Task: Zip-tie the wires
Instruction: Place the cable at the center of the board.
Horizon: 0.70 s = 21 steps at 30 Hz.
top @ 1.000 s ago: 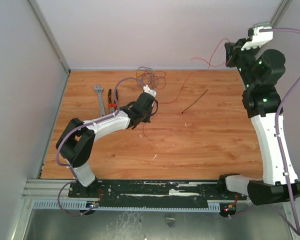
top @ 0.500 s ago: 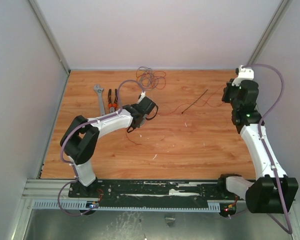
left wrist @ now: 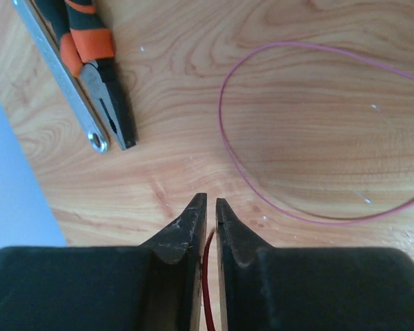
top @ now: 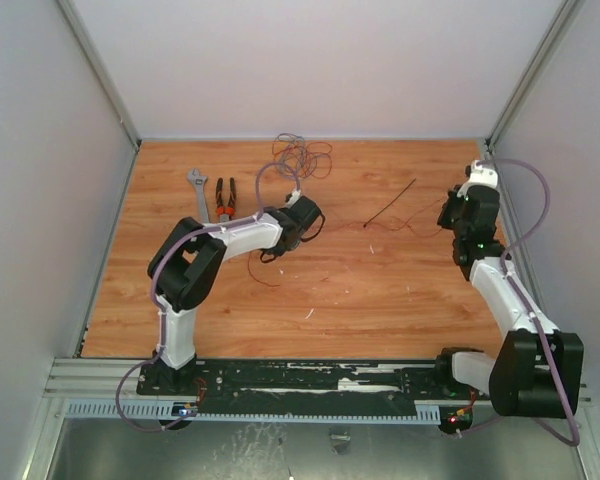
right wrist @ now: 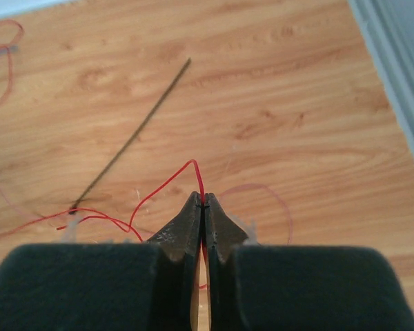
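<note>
The wires (top: 302, 155) lie mostly as a loose tangle of red and dark loops at the far edge of the counter (top: 380, 290), a little left of its middle. Loose strands reach out from there, and 2 of them are in the claws.

The left claw (top: 298, 225) sits just near of the tangle. In the left wrist view its claw (left wrist: 208, 203) is closed to a narrow slit with 1 red strand running up between the fingers, but it is not clenched on that strand. A pale red loop (left wrist: 224, 138) lies flat on the wood just beyond the tips.

The right claw (top: 448, 218) is low near the right edge, in the far half. In its own view the claw (right wrist: 201, 200) is pinched tight on another red strand, which rises in a small peak at the tips and then trails left along the wood.

The zip tie (top: 390, 203) lies flat and slanted between the 2 claws, right of the middle and well apart from the tangle. In the right wrist view the zip tie (right wrist: 134, 134) has the trailing red strand at its near end — whether they touch I cannot tell.

Toward the far left corner lie the orange-handled pliers (top: 225, 197) and, just beside them on the left, a wrench (top: 199, 195) — also seen from the left wrist as pliers (left wrist: 100, 76) and wrench (left wrist: 58, 79).
</note>
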{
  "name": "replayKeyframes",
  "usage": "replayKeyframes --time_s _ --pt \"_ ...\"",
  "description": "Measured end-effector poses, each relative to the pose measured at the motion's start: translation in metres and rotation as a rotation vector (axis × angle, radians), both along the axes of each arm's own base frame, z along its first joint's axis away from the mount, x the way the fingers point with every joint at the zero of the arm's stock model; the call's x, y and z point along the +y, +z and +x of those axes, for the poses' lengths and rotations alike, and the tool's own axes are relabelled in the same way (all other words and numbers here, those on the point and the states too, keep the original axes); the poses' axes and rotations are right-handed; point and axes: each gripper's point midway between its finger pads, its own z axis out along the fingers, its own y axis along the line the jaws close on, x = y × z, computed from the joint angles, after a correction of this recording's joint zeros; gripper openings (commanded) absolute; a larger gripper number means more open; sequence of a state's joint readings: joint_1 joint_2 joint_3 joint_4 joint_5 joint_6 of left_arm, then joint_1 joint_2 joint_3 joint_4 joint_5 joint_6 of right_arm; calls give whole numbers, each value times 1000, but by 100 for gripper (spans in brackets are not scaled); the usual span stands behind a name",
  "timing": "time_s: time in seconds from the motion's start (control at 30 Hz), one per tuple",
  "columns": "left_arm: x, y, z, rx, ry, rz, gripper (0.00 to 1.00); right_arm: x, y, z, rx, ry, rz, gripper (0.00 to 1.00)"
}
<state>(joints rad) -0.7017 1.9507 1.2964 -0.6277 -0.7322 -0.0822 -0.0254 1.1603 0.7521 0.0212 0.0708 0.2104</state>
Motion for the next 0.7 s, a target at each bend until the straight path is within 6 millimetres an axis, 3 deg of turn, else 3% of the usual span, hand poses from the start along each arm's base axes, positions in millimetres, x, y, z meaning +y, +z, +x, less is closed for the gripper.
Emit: replayKeyframes --time_s 0.13,0.23,0.47,0.7 --pt "1 2 7 -10 -3 43 27 0 -39 -6 76 -13 20 0" --pt "1 2 14 -15 -3 63 33 0 -52 -8 96 -18 30 0" --pt "6 -12 18 5 3 117 46 -2 -48 -4 59 -34 36 0" --pt "16 -6 23 -15 19 154 68 -7 -45 -3 41 -55 33 0"
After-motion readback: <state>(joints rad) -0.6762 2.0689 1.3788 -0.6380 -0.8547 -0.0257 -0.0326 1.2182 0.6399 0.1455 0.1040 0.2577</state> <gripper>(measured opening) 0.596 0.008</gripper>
